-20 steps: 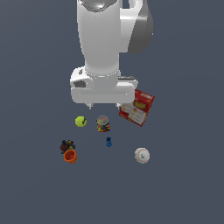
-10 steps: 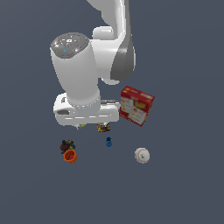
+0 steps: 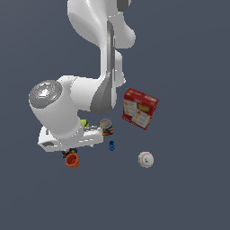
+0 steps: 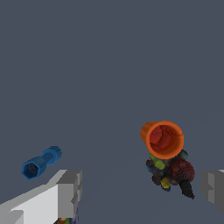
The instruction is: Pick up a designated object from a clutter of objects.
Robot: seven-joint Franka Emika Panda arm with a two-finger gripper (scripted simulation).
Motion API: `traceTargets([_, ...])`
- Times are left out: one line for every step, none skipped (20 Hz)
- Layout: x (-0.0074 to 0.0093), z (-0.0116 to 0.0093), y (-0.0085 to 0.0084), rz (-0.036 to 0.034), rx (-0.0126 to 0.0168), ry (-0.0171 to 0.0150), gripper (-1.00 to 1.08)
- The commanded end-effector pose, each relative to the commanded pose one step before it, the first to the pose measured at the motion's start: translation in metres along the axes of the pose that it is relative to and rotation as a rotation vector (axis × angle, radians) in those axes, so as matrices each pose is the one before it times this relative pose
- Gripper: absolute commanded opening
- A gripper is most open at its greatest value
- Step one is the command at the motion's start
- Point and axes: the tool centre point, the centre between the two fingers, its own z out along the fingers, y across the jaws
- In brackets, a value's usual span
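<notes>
The designated object, a small orange cup [image 4: 162, 139], stands upright with its mouth facing up. It touches a dark multicoloured clump [image 4: 173, 173]. In the exterior view the orange cup [image 3: 72, 160] shows just below the white hand [image 3: 67, 138], at the left of the clutter. My gripper [image 4: 142, 190] is open, with one grey finger [image 4: 70, 192] near the blue piece [image 4: 40, 162] and the other finger [image 4: 214, 186] beyond the clump. Nothing is held. The cup sits just outside the gap between the fingers.
The clutter spreads toward the exterior view's right: a tennis ball [image 3: 84, 123] half hidden by the arm, a colourful jar [image 3: 106, 126], the tiny blue piece [image 3: 111, 145], a white baseball [image 3: 145, 159] and a red box [image 3: 140, 108]. The dark clump [image 3: 66, 153] is mostly under the hand.
The arm has swung toward the exterior view's left and come lower. The hand went from above the jar and box to over the orange cup and clump. No object moved.
</notes>
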Motion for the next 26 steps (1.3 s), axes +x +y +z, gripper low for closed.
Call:
traceTargets([0.00325,0.01835,0.016,-0.02379,-0.00028,0.00122,1.0])
traceTargets([0.00055,0.00651,0.00549,-0.00778,-0.00013,0.00002,1.0])
traceTargets([0.00035,0.00612,0.00509,-0.00727,-0.00015,0.0,1.0])
traceTargets([0.00019,0.00572,0.00468,-0.00676,-0.00017,-0.00001,1.0])
traceTargets([0.00006,0.0053,0.00428,-0.00625,-0.00017,-0.00002,1.0])
traceTargets([-0.00005,0.00488,0.00391,-0.00569,-0.00017,-0.00003,1.0])
traceTargets([-0.00013,0.00444,0.00352,-0.00516,-0.00017,-0.00004,1.0])
traceTargets([-0.00018,0.004,0.00313,-0.00463,-0.00016,-0.00004,1.0])
traceTargets([-0.00019,0.00354,0.00272,-0.00414,-0.00015,-0.00004,1.0])
traceTargets([-0.00023,0.00308,0.00239,-0.00352,-0.00013,-0.00004,1.0])
traceTargets([-0.00021,0.00262,0.002,-0.00301,-0.00012,-0.00004,1.0])
traceTargets([-0.00019,0.00215,0.00162,-0.00249,-0.0001,-0.00003,1.0])
traceTargets([-0.00015,0.00167,0.00125,-0.00195,-0.00008,-0.00003,1.0])
traceTargets([-0.00012,0.0012,0.0009,-0.00138,-0.00006,-0.00002,1.0])
traceTargets([-0.00013,0.00072,0.00062,-0.00069,-0.00003,-0.00001,1.0])
traceTargets([-0.00013,0.00024,0.00034,0.0,0.0,0.0,1.0])
traceTargets([-0.00035,-0.00076,-0.00103,0.00223,0.00051,-0.0012,1.0])
traceTargets([-0.00001,0.00042,0.00002,0.0,0.0,0.0,1.0])
traceTargets([-0.00003,0.00125,0.00005,0.0,0.0,0.0,1.0])
traceTargets([-0.00005,0.00208,0.00007,0.0,0.0,0.0,1.0])
traceTargets([-0.00008,0.0029,0.0001,0.0,0.0,0.0,1.0])
traceTargets([0.00009,0.0035,-0.00025,-0.00061,-0.0001,0.0003,1.0])
traceTargets([-0.00015,0.00452,0.00013,0.0,0.0,0.0,1.0])
traceTargets([-0.00019,0.00531,0.00014,0.0,0.0,0.0,1.0])
traceTargets([-0.00004,0.00584,-0.00022,-0.0006,-0.0001,0.00032,1.0])
traceTargets([-0.00027,0.00637,0.00015,0.0,0.0,0.0,1.0])
